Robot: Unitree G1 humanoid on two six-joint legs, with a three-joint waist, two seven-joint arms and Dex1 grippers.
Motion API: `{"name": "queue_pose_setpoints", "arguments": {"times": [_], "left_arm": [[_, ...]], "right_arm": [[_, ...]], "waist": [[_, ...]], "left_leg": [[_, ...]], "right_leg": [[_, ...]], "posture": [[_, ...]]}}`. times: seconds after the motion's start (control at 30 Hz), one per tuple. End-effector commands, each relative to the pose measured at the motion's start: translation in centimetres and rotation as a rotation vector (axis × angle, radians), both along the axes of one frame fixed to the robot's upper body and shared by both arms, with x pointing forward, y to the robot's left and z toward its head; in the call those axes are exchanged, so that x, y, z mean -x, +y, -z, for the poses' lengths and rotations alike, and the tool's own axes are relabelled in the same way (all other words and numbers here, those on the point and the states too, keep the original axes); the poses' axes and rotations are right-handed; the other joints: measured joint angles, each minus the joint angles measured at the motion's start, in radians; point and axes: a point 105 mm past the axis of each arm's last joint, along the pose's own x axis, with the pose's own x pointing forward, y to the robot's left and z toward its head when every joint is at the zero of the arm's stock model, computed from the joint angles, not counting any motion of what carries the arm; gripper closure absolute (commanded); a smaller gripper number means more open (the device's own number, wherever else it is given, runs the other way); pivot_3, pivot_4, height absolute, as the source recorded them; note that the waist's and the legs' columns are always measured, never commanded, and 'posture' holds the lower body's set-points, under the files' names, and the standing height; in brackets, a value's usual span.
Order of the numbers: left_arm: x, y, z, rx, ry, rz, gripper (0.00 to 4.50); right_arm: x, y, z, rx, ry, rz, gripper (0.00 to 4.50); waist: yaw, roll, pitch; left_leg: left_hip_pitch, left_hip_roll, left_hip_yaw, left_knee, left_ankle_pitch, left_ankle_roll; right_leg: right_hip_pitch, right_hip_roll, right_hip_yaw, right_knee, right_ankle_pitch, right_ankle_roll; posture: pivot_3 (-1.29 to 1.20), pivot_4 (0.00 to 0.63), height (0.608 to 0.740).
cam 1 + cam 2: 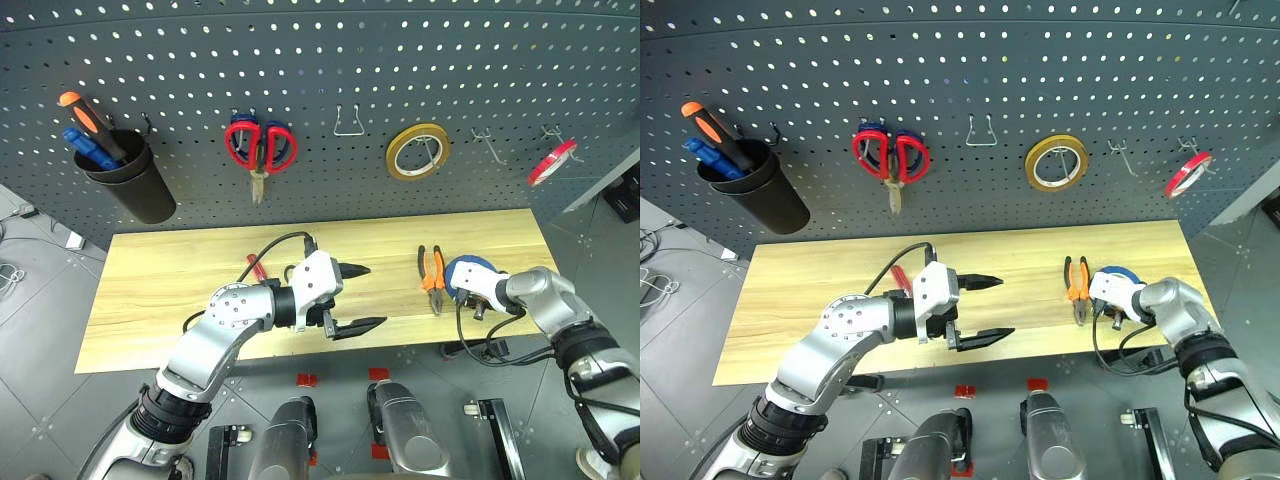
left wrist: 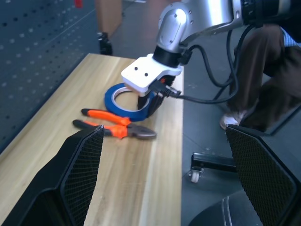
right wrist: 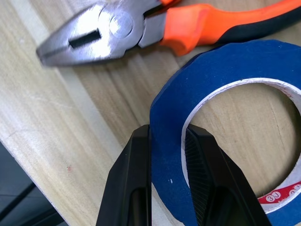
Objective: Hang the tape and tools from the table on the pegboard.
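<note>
Two screwdrivers [image 1: 85, 128], apparently, in black cup [image 1: 135, 185].

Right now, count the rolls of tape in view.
3: a blue roll with white core on the wooden table; a yellow-brown roll and a thin red roll hanging on the grey pegboard.

The only print that shows is on the blue tape [image 3: 244, 66]. On the white inner core of the roll there is a red label band [image 3: 282, 197] with small white characters. They look like "3U" or similar, but they are cut at the edge of the right wrist view and cannot be read with certainty. Nothing else carries readable text.
</note>
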Motion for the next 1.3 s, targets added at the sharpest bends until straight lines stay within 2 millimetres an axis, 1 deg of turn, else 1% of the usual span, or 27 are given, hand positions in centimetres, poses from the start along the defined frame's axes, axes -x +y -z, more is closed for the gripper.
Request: {"name": "queue_pose_setpoints", "arguments": {"times": [0.03,0.13,0.23,0.3,0.37,0.47,0.57,0.63,0.7,0.83,0.93,1.0,1.1,1.17,1.2,1.27,1.3], "left_arm": [[1.3,-0.3,-0.3,-0.008,-0.020,0.079,0.16],[1.2,0.1,0.0,-0.052,-0.038,0.096,0.16],[0.1,0.4,-0.6,-0.036,-0.077,0.058,0.16],[-0.5,0.5,-1.5,0.004,-0.094,0.029,0.16],[-0.9,0.6,-2.4,0.040,-0.120,0.007,0.16],[-1.5,0.9,-3.7,0.096,-0.137,-0.028,0.16],[-1.8,1.0,-4.3,0.106,-0.149,-0.037,0.16],[-1.9,1.0,-4.5,0.105,-0.156,-0.035,0.16],[-2.0,1.0,-4.6,0.104,-0.163,-0.034,0.16],[-2.3,0.8,-5.0,0.118,-0.166,-0.042,0.16],[-2.5,0.7,-5.2,0.122,-0.172,-0.046,0.16],[-2.5,0.6,-5.2,0.125,-0.170,-0.050,0.16],[-2.7,0.7,-4.9,0.122,-0.165,-0.063,0.16],[-2.8,0.9,-4.7,0.119,-0.162,-0.081,0.16],[-2.9,1.1,-4.5,0.115,-0.161,-0.088,0.16],[-2.7,1.6,-3.9,0.088,-0.157,-0.092,0.16],[-2.5,1.9,-3.4,0.066,-0.156,-0.091,0.16]], "right_arm": [[0.4,-1.5,-1.7,0.042,-0.127,0.044,3.81],[-0.1,-1.6,-6.0,0.007,-0.291,0.078,3.81],[-0.5,-0.9,-9.8,0.005,-0.487,0.065,3.81],[-0.1,0.3,-12.1,0.002,-0.622,0.028,3.81],[0.6,2.5,-13.9,-0.006,-0.755,-0.046,3.81],[1.8,5.2,-15.7,-0.042,-0.899,-0.110,3.81],[2.3,6.8,-16.6,-0.095,-0.973,-0.132,3.81],[2.0,7.2,-17.6,-0.121,-1.017,-0.131,3.81],[1.4,7.2,-18.3,-0.134,-1.042,-0.114,3.81],[-0.5,6.4,-19.0,-0.159,-1.038,-0.057,3.81],[-2.3,5.5,-19.4,-0.179,-1.035,-0.007,3.81],[-3.4,5.3,-19.3,-0.207,-1.004,0.007,3.81],[-4.5,5.1,-19.1,-0.272,-0.968,0.042,3.81],[-4.7,5.1,-19.0,-0.320,-0.948,0.065,3.10],[-4.6,5.2,-18.6,-0.339,-0.927,0.075,2.90],[-4.1,5.6,-16.6,-0.403,-0.812,0.138,2.23],[-3.8,5.7,-15.2,-0.450,-0.720,0.199,1.89]], "waist": [[0.003,0.002,0.001],[0.000,0.006,0.004],[-0.007,0.007,0.004],[-0.007,0.007,0.004],[-0.006,0.007,0.004],[-0.006,0.007,0.004],[-0.007,0.007,0.004],[-0.006,0.007,0.004],[-0.007,0.007,0.004],[-0.007,0.007,0.004],[-0.007,0.007,0.004],[-0.008,0.007,0.004],[-0.013,0.007,0.004],[-0.017,0.007,0.004],[-0.017,0.007,0.004],[-0.023,0.007,0.004],[-0.025,0.007,0.004]], "left_leg": [[-0.001,0.000,0.000,0.000,0.000,0.000],[-0.004,-0.001,0.001,0.000,0.000,0.000],[-0.004,0.000,0.002,0.000,0.000,0.000],[-0.003,0.001,0.002,0.000,0.000,0.000],[-0.003,0.002,0.002,-0.002,0.001,-0.001],[-0.004,0.003,0.001,-0.003,0.001,-0.002],[-0.004,0.002,0.003,-0.002,0.001,-0.002],[-0.004,0.002,0.004,-0.001,0.001,-0.002],[-0.004,0.002,0.004,0.000,0.001,-0.002],[-0.003,0.002,0.004,0.000,0.002,-0.002],[-0.003,0.002,0.004,-0.001,0.002,-0.003],[-0.003,0.002,0.005,-0.001,0.002,-0.002],[-0.005,0.002,0.008,-0.001,0.002,-0.002],[-0.007,0.003,0.009,-0.002,0.002,-0.002],[-0.010,0.003,0.009,-0.001,0.002,-0.002],[-0.016,0.003,0.011,0.001,0.002,-0.002],[-0.016,0.003,0.012,0.003,0.002,-0.002]], "right_leg": [[-0.001,0.000,0.000,0.000,0.000,0.000],[-0.003,-0.001,0.001,0.000,0.000,0.000],[-0.004,0.000,0.002,0.000,0.000,0.000],[-0.004,0.001,0.001,0.000,0.000,0.000],[-0.004,0.002,0.001,0.000,0.000,0.000],[-0.005,0.003,0.001,0.000,0.000,0.000],[-0.005,0.003,0.002,0.000,0.000,0.001],[-0.005,0.002,0.003,0.000,0.000,0.001],[-0.005,0.002,0.003,0.001,0.001,0.001],[-0.005,0.003,0.003,0.001,0.001,0.001],[-0.005,0.003,0.003,0.001,0.001,0.001],[-0.006,0.003,0.003,0.001,0.001,0.001],[-0.009,0.003,0.006,0.002,0.001,0.000],[-0.011,0.003,0.007,0.002,0.001,0.000],[-0.014,0.003,0.008,0.003,0.001,0.000],[-0.021,0.003,0.009,0.007,0.002,0.000],[-0.023,0.003,0.010,0.011,0.002,0.000]], "posture": [[-0.31,0.310,0.740],[-0.33,0.304,0.740],[-0.34,0.298,0.740],[-0.36,0.294,0.740],[-0.36,0.293,0.740],[-0.36,0.289,0.740],[-0.36,0.286,0.740],[-0.36,0.282,0.740],[-0.35,0.278,0.740],[-0.34,0.276,0.740],[-0.34,0.278,0.740],[-0.34,0.279,0.740],[-0.34,0.279,0.740],[-0.34,0.279,0.740],[-0.34,0.279,0.740],[-0.33,0.285,0.740],[-0.33,0.285,0.740]]}}
